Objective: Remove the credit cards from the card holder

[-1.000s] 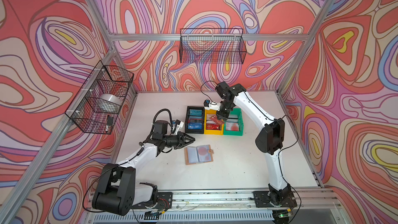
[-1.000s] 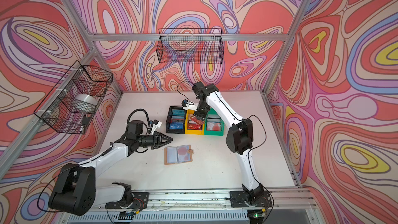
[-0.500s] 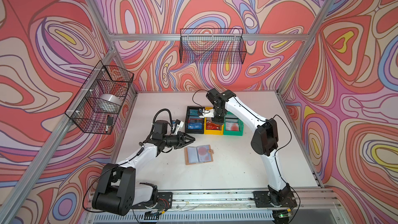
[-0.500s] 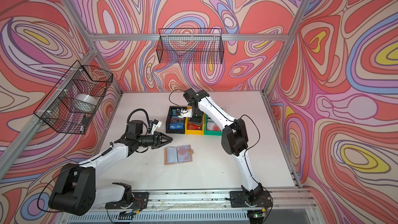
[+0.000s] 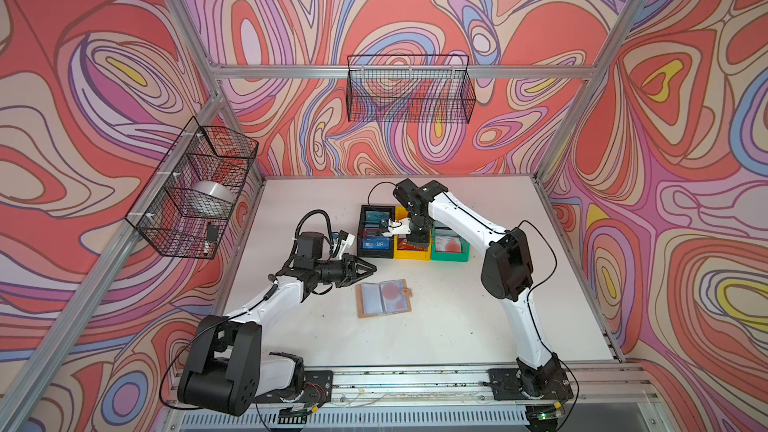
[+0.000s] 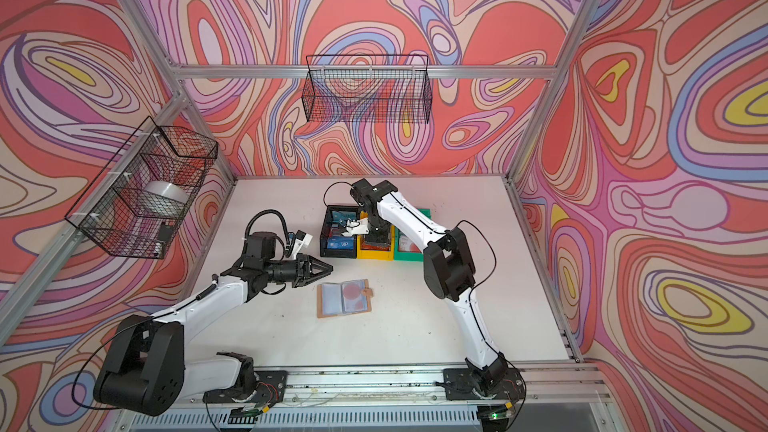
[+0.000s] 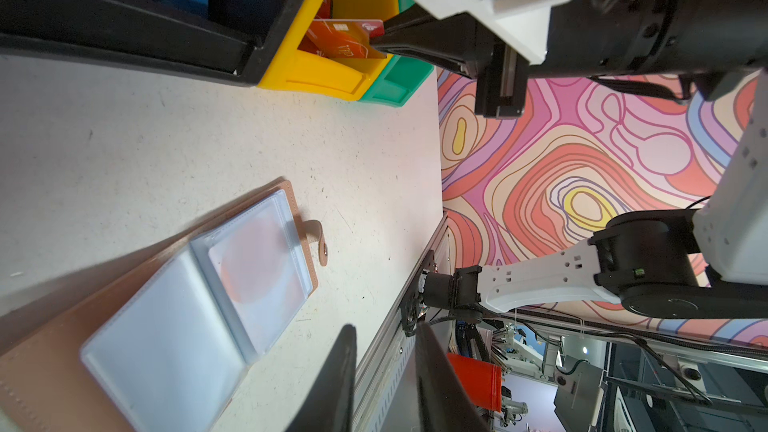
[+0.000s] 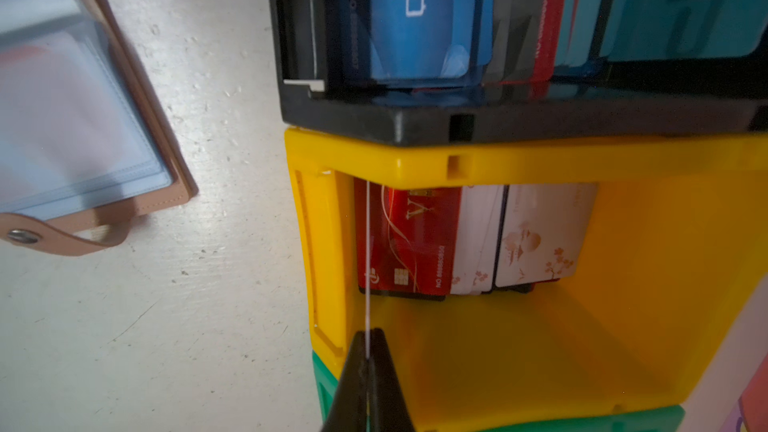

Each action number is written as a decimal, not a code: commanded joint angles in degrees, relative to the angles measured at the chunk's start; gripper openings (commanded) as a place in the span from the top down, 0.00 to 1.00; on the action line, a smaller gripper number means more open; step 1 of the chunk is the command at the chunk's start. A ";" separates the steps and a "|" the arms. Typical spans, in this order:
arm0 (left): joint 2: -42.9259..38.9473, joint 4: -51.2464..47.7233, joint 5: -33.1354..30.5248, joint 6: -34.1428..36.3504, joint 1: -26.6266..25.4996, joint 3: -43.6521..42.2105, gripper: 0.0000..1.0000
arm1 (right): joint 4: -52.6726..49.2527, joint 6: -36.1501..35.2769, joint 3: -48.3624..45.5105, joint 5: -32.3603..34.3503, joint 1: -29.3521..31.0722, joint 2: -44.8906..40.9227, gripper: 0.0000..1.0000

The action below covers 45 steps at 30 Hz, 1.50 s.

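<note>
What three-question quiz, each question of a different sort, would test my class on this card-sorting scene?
1. True or false: the card holder lies closed.
2. The right claw grips a red card edge-on above which bin? A black, B yellow, C green.
3. Fill in: the left claw holds ____.
Key: 1 false, it lies open; 2 B, the yellow bin; 3 nothing.

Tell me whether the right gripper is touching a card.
Touching. The right wrist view shows the right gripper shut on a card seen edge-on, over the yellow bin.
</note>
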 commanded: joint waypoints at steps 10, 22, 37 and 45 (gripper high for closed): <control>0.43 1.36 0.87 0.58 0.74 0.38 0.72 | 3.33 -0.14 -1.73 3.01 0.87 2.22 1.00; 0.07 1.20 0.62 0.37 0.75 0.07 0.72 | 9.60 2.87 -3.90 3.34 0.98 -0.07 0.70; 3.24 -2.32 -5.06 -0.87 -3.33 -2.00 0.69 | 26.78 21.65 -22.48 -12.18 0.88 -21.50 0.64; 9.29 2.92 -11.24 -7.85 -6.12 -8.02 0.82 | 31.57 34.58 -41.48 -31.35 1.88 -27.28 0.77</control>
